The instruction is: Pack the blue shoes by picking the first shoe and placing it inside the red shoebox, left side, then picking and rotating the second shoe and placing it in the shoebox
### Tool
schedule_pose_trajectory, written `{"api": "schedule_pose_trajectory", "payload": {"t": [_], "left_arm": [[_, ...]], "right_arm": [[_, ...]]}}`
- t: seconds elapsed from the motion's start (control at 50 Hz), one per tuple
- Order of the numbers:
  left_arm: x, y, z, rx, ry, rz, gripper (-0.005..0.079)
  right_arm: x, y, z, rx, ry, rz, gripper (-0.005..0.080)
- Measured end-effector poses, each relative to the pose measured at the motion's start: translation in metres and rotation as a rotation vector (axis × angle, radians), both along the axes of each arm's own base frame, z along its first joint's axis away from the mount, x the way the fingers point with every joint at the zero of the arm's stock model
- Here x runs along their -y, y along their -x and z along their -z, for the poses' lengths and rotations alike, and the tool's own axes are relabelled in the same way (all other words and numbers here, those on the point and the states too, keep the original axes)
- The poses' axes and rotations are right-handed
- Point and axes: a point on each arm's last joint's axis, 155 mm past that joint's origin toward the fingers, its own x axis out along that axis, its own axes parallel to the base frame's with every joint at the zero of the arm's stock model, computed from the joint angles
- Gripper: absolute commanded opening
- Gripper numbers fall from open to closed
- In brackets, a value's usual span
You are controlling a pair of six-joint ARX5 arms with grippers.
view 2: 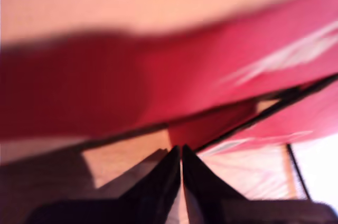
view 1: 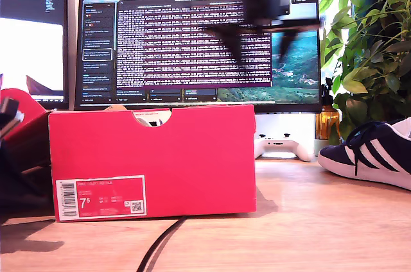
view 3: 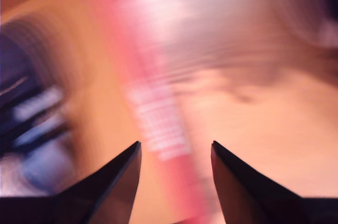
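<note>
Shoebox (view 1: 154,160): red, contents hidden; label reads "7.5". One shoe (view 1: 372,151) on table (view 1: 308,221). My first gripper (view 2: 181,152): clenched, empty. My second gripper (view 3: 176,150): released.

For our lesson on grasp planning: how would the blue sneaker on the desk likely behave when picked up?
The blue shoe would probably flex at its soft-looking upper but stay stiff along the thick white sole. It sits flat, so it is unlikely to roll. Its loose laces may dangle or snag.

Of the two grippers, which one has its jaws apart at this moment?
My second gripper: its wrist view shows a clear gap between the fingertips. My first gripper has its tips pressed together, holding nothing.
</note>
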Motion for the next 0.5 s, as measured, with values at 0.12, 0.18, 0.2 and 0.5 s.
{"api": "schedule_pose_trajectory", "payload": {"t": [0.12, 0.18, 0.2, 0.5], "left_arm": [[0.000, 0.000, 0.000, 0.000, 0.000, 0.000, -0.0020], [0.000, 0.000, 0.000, 0.000, 0.000, 0.000, -0.0020], [0.000, 0.000, 0.000, 0.000, 0.000, 0.000, -0.0020], [0.000, 0.000, 0.000, 0.000, 0.000, 0.000, -0.0020]], "right_arm": [[0.015, -0.006, -0.002, 0.019, 0.040, 0.029, 0.0476], [0.021, -0.008, -0.004, 0.028, 0.055, 0.040, 0.0503], [0.023, -0.009, -0.004, 0.031, 0.059, 0.044, 0.0515], [0.061, -0.016, -0.039, 0.114, 0.055, 0.126, 0.0531]]}}
